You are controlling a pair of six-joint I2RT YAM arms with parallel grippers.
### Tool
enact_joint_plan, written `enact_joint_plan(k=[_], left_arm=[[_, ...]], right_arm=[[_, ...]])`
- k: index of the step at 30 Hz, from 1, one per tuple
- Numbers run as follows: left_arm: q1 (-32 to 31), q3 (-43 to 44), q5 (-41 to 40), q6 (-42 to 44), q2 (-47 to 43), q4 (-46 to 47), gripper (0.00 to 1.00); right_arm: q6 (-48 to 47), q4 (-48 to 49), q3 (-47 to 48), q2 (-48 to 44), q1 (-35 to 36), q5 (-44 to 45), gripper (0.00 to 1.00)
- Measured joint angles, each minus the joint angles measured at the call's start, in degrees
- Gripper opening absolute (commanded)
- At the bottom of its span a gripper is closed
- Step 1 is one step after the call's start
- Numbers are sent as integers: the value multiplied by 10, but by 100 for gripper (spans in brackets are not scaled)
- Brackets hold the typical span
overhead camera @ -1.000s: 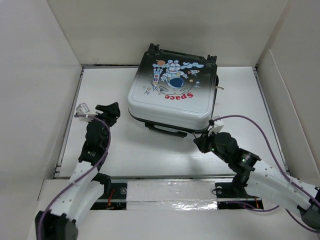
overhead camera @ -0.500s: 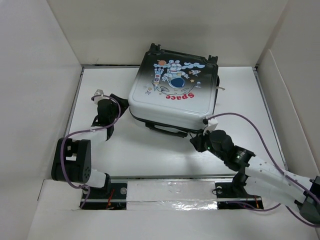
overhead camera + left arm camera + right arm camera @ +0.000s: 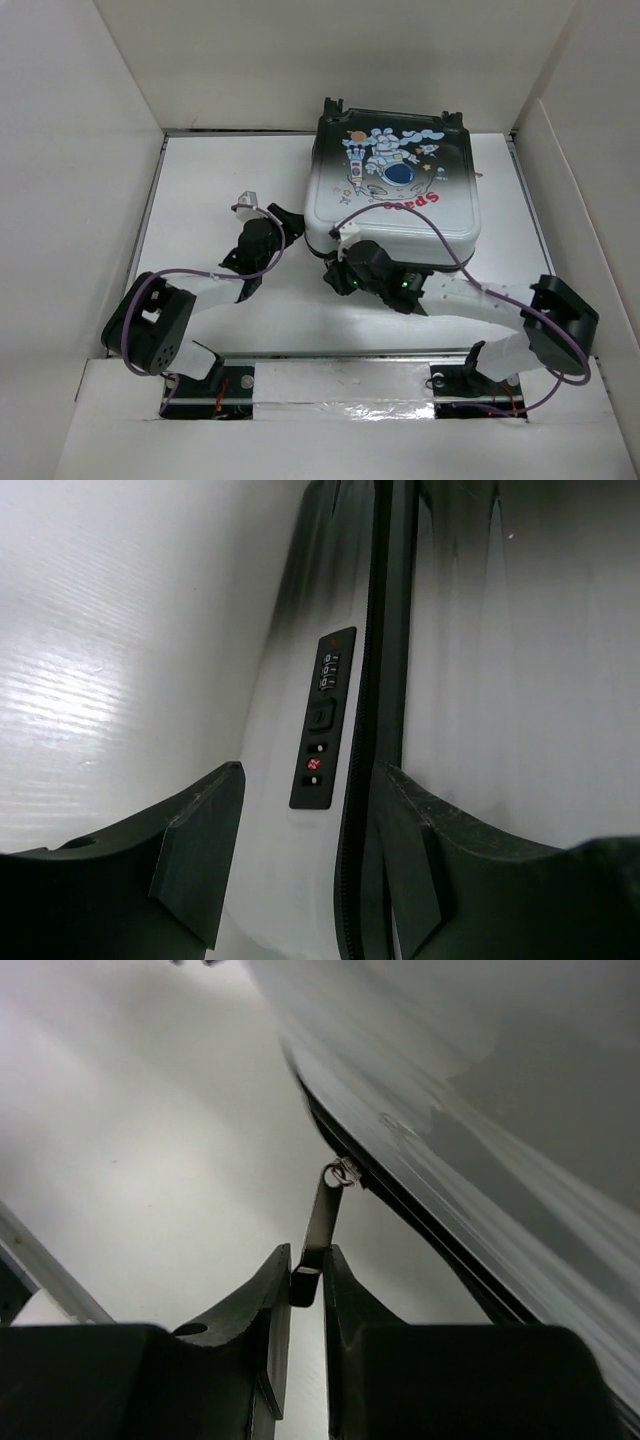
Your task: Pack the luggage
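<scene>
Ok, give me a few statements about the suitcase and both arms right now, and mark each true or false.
1. The luggage lies flat with its astronaut print facing up. True.
2. The luggage lies open with its lining showing. False: its two shells lie together and no lining shows.
3. The right jaws are pinched on the zipper pull. True.
4. The left jaws are clamped on the carry handle. False: they stand open, gripping nothing, facing the side of the luggage that bears the combination lock.
</scene>
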Motion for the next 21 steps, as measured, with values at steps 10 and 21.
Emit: enact_joint_plan(k=[10,21], left_arm=[[-47,-16,-44,-7,3,35,56],[46,57,73,7,-50,-73,86]], right_arm=[[-10,-25,77,84,31,3,0],[26,17,-73,-218,125,-121,0]])
